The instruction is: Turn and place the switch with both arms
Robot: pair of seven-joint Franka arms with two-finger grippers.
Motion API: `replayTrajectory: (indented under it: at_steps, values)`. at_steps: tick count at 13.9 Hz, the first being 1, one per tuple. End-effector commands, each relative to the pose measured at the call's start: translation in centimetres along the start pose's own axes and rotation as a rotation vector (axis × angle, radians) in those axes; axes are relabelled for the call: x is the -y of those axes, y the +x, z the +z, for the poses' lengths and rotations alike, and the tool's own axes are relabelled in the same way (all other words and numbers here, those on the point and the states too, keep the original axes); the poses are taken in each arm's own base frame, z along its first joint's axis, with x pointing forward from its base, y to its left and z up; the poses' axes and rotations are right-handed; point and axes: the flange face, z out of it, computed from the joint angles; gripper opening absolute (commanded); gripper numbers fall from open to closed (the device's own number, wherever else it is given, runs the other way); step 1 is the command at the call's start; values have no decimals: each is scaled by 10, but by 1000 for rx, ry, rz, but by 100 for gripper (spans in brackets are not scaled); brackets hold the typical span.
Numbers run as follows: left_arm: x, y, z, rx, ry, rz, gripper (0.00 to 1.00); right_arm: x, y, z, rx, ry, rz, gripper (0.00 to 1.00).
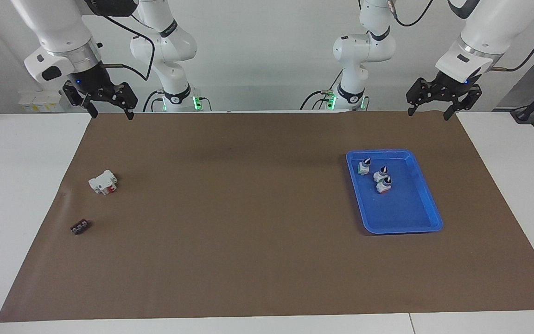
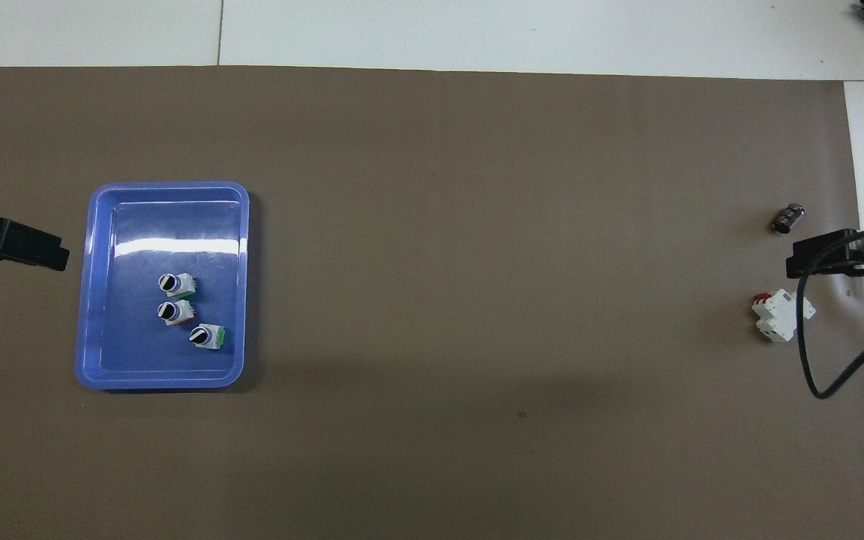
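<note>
Three thumb-sized white selector switches with black-and-white knobs stand in a blue tray [image 1: 427, 204] [image 2: 166, 375] at the left arm's end of the table. The one nearest the robots [image 1: 364, 167] [image 2: 207, 335] has a green end. The farthest one [image 1: 384, 185] [image 2: 175, 284] shows a reddish-orange end in the facing view. I cannot tell the end colour of the middle one [image 1: 380, 174] [image 2: 171, 311]. My left gripper [image 1: 429, 113] [image 2: 34, 251] hangs open and empty over the mat's edge near its base. My right gripper [image 1: 111, 113] [image 2: 837, 256] hangs open and empty at the other end.
A blocky white part with a red piece [image 1: 103, 182] [image 2: 781, 315] and a small dark part [image 1: 80, 227] [image 2: 788, 218] lie on the brown mat [image 1: 248, 208] at the right arm's end. A black cable [image 2: 807, 352] hangs from the right wrist.
</note>
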Motion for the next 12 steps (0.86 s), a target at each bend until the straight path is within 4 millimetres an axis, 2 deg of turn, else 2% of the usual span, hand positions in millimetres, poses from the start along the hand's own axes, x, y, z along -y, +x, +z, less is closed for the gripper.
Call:
replayTrajectory:
  at_steps: [1,5,12]
  values:
    - [1,-15,8,27,19,-21,100,1,-6,-7,2,14,2,100]
    - [4,-18,9,30,18,-29,100,4,-7,-8,-1,14,-6,100]
    - [5,-17,7,33,17,-30,100,-1,-6,-7,-23,-20,-4,100]
